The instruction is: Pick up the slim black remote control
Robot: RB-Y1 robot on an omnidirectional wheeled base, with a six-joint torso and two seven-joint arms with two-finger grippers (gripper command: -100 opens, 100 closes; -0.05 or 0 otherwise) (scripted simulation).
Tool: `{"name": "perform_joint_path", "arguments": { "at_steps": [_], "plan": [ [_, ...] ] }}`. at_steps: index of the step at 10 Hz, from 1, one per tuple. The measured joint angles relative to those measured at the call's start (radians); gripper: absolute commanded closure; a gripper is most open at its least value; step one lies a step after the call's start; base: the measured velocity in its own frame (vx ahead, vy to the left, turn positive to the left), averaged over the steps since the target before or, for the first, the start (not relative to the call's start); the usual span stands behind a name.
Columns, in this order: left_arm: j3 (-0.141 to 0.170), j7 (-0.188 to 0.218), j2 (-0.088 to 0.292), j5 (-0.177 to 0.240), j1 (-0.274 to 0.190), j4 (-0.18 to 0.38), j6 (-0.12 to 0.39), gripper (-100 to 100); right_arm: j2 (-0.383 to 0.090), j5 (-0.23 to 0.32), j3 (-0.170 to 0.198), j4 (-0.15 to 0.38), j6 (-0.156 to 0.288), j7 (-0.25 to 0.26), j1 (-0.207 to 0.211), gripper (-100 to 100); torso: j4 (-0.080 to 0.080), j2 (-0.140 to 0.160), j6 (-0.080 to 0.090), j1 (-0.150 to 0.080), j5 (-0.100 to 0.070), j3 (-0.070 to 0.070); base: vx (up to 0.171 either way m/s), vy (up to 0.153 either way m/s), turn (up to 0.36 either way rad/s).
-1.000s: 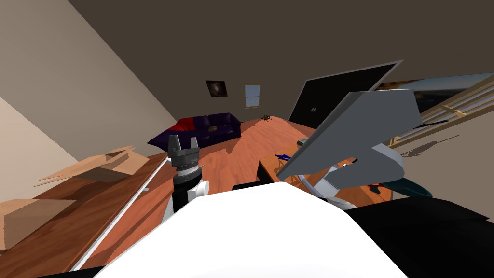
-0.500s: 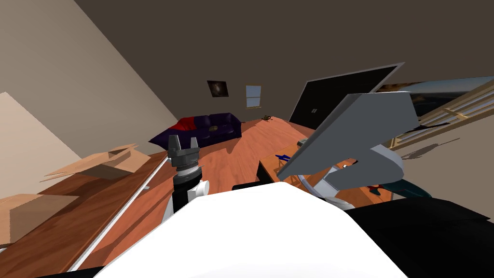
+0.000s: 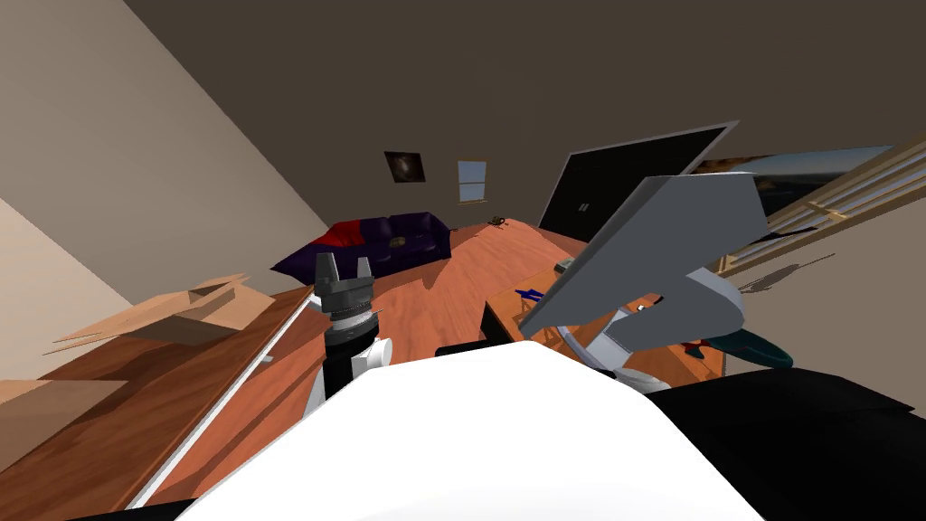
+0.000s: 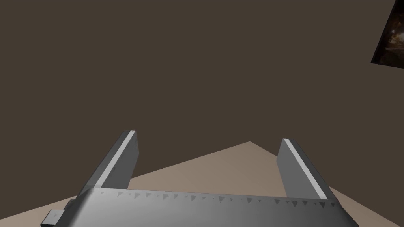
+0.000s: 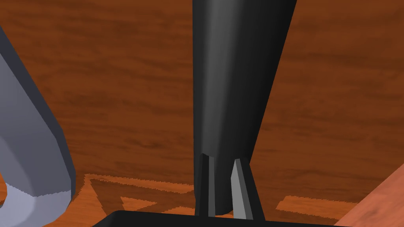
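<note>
Reddish-brown wood grain lies beneath the right gripper (image 5: 221, 158), whose two thin grey fingers (image 5: 240, 185) stand close together and press the sides of the slim black remote control (image 5: 232, 79). The remote rises lengthwise from between the fingers, its near end clamped, its body clear of the wood, with its shadow on the grain beside the gripper's dark box. A rounded grey-lavender shape (image 5: 31, 149) stands off to one side, apart from the remote.

The left gripper (image 3: 343, 267) is raised upright in front of the chest, over the orange-red wooden floor (image 3: 434, 307). Its two blade fingers (image 4: 118, 161) stand wide apart with nothing between them.

On the robot's left, a long dark brown wooden tabletop (image 3: 136, 416) carries an open tan cardboard box (image 3: 194, 303) near its far end. Across the floor a dark purple sofa (image 3: 398, 240) sits against the brown wall.
</note>
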Motion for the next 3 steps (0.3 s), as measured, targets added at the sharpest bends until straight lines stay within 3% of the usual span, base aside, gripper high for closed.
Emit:
{"name": "perform_joint_path", "arguments": {
  "at_steps": [2,3],
  "plan": [
    [0.000,0.000,0.000,0.000,0.000,0.000,0.000,0,-0.022,-0.003,-0.004,0.009,-0.030,0.003,0.001,100,0.000,0.001,0.000,0.000,0.000,0.000,0.007,0.017,-0.018],
    [0.000,0.000,0.000,0.000,0.000,0.000,0.000,0,-0.023,-0.003,-0.004,0.007,-0.030,0.002,0.001,0,0.000,0.001,0.000,-0.001,0.000,0.001,0.000,0.000,0.000]
  ]
}}
